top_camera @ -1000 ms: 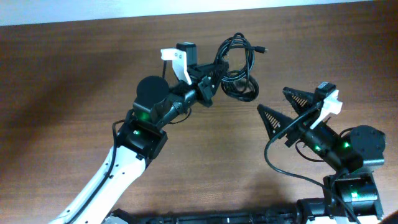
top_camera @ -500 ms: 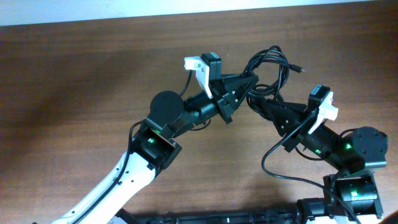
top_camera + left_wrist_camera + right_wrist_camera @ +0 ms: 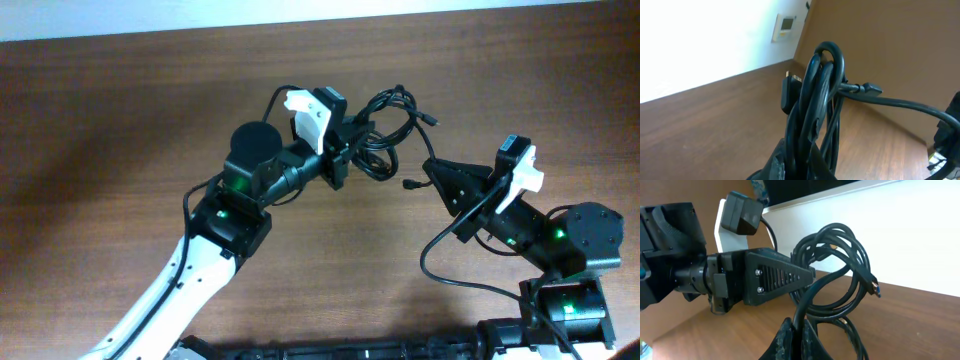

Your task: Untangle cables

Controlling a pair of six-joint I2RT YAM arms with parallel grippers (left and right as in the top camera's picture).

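The cables (image 3: 388, 97) form a black coiled bundle lifted above the wooden table, with small plug ends sticking out at its right (image 3: 430, 120). My left gripper (image 3: 354, 142) is shut on the bundle's left side; in the left wrist view the loops (image 3: 826, 75) rise straight out of its jaws (image 3: 801, 161). My right gripper (image 3: 430, 166) is just right of the bundle, shut on one strand. The right wrist view shows that strand (image 3: 812, 297) pinched between its fingers and running up into the coil (image 3: 850, 245), with my left gripper (image 3: 771, 277) beyond.
The brown wooden table (image 3: 120, 120) spreads under both arms. A white wall (image 3: 920, 235) runs along its far edge. My two arms stand close together, tips nearly facing, with the bundle between them.
My right gripper, open and apart a second ago, has shut on a cable strand. My left arm swung the bundle right toward it, then drew back to the left.
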